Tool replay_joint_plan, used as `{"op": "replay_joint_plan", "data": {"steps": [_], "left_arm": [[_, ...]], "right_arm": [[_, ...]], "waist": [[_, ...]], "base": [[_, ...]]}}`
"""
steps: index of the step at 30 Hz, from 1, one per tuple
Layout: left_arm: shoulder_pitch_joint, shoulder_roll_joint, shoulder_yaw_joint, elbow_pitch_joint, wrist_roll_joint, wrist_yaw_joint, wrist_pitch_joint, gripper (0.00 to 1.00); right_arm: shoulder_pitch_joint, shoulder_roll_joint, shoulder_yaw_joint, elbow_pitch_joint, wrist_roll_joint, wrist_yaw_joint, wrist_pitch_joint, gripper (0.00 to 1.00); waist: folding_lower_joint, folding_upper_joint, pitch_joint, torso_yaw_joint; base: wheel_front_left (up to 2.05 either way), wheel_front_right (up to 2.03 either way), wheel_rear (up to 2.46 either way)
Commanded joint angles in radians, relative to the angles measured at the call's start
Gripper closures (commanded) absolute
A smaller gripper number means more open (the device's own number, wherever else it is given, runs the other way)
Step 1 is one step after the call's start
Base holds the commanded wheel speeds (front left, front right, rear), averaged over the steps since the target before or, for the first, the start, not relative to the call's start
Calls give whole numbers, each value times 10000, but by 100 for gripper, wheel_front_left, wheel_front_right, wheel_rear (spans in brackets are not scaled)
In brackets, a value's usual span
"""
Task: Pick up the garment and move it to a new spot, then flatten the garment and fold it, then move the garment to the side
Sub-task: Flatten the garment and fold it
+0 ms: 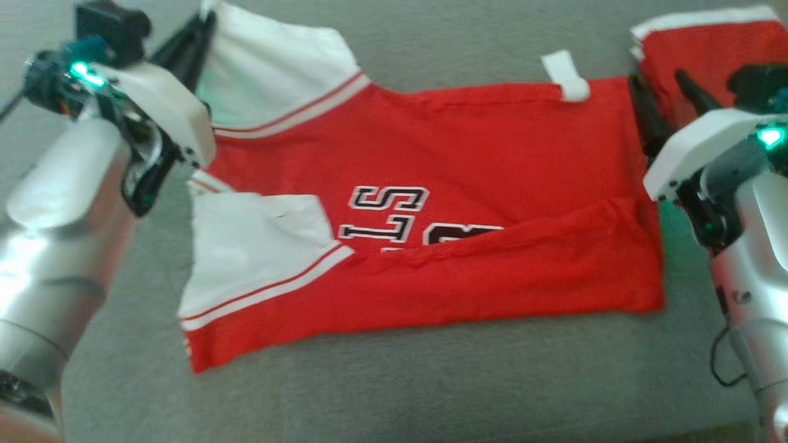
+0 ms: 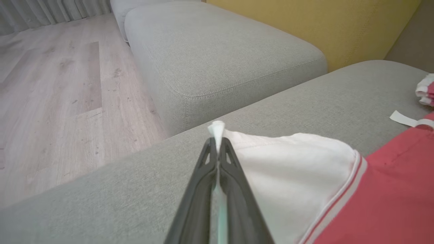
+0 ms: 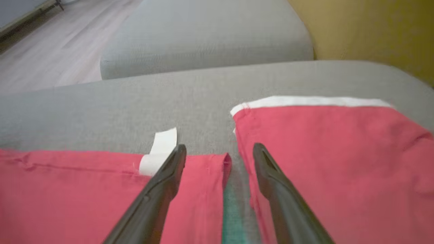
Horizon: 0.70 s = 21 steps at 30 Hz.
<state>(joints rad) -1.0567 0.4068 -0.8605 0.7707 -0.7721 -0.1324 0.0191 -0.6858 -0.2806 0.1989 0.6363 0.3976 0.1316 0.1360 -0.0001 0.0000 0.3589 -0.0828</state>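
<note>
**Red jersey (image 1: pixel 468 154) on the grey cushion (image 1: pixel 431 381).** The jersey is lying flat with its long axis running left to right, white sleeves toward the cushion's left edge and hem toward its right edge. The near long side is lying doubled over the lettering, so the far long side looks like the next to fold.

The left pincer (image 2: pixel 217 140) is clenching the tip of the far sleeve (image 2: pixel 288 162) near the cushion's far left corner, with a tuft of white cloth poking past its closed fingers. The right pincer (image 3: pixel 219 149) is standing released, jaws apart. The jersey's far hem corner is lying between its fingers, just beside the white tag (image 3: pixel 162 149). A second red garment (image 3: pixel 322 142) is lying just to the right.

The two arms are flanking opposite ends of the same far edge. The right one is holding nothing, so folding toward the near edge probably depends on it closing on the hem corner, not on the neighbouring cloth.
</note>
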Motion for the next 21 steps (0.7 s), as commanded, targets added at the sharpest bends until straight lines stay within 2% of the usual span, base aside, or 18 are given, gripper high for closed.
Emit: {"op": "replay_joint_plan", "data": {"steps": [1,8,18,19,20,21], "left_arm": [[-201,445,126,-466,-77,18,-142,100],[95,511,-195,-1247,-139,18,-117,100],[61,500,-268,-1637,-205,59,53,100],[42,493,-275,-1637,-202,69,59,100],[22,488,-281,-1625,-199,76,65,100],[-5,487,-286,-1595,-191,83,63,100]], "right_arm": [[-112,-274,224,97,207,-9,147,0],[-508,-662,480,1465,398,-9,368,0],[-1225,-702,1135,2649,638,-9,642,0],[-1298,-712,1250,2736,703,-9,730,25],[-1383,-742,1369,2791,752,-9,773,100],[-1478,-775,1465,2836,817,-9,792,100]], "waist": [[1,0,-251,613],[1,0,-191,1142],[1,0,125,1302],[1,0,153,1306],[1,0,179,1305],[1,0,202,1301]], "base": [[0,0,0],[0,0,0],[0,0,0],[0,0,0],[0,0,0],[0,0,0]]}}
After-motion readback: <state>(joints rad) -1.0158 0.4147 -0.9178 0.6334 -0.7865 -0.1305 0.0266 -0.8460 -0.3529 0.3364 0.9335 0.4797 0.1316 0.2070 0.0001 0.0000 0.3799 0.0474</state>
